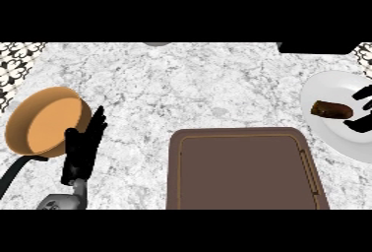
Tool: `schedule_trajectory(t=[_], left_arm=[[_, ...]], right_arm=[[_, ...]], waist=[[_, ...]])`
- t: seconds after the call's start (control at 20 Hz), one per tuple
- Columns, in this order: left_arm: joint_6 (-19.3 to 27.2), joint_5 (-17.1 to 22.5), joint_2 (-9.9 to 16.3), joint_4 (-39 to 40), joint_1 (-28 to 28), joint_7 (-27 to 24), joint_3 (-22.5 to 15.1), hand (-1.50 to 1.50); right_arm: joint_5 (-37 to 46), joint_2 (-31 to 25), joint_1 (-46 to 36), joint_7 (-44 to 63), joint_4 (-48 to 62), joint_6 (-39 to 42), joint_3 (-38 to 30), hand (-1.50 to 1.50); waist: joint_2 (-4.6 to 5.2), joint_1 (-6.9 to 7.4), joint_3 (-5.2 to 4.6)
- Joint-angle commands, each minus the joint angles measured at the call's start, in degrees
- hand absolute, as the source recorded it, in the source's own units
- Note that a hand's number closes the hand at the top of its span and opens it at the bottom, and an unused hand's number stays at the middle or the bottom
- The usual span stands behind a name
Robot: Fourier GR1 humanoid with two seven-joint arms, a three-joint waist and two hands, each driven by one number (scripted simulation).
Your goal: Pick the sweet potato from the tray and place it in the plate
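1. Sweet potato [331, 109] lies on the white plate [327, 140] at the right edge of the tabletop [203, 83], well apart from the brown tray [243, 172].
2. Right hand [361, 110] sits just beside it over the plate; I cannot tell whether its fingers are spread or curled.
3. Left hand [83, 145] rests with straight fingers beside the orange pan [47, 120].
4. Placing looks done; next, the right hand should lift clear without nudging the potato.
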Motion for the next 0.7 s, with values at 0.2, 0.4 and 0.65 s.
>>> schedule_trajectory(t=[0.2,0.4,0.65], left_arm=[[-0.5,0.0,0.0,0.5,2.0,-1.6,0.4,0.0],[-0.7,0.7,0.7,0.5,1.9,-0.9,1.7,0.0],[0.6,0.0,-0.9,1.4,-0.5,-0.3,1.3,0.0]], right_arm=[[-6.9,-3.5,-1.8,-16.5,1.8,6.6,-5.2,-1.5],[-18.5,-1.0,-2.6,-22.1,0.9,7.3,-15.7,-1.5],[-25.4,-4.9,-0.2,-25.5,4.4,14.0,-22.2,-1.5]], waist=[[-0.28,-0.52,0.01],[-0.56,-1.36,0.1],[-0.06,-1.01,0.07]])
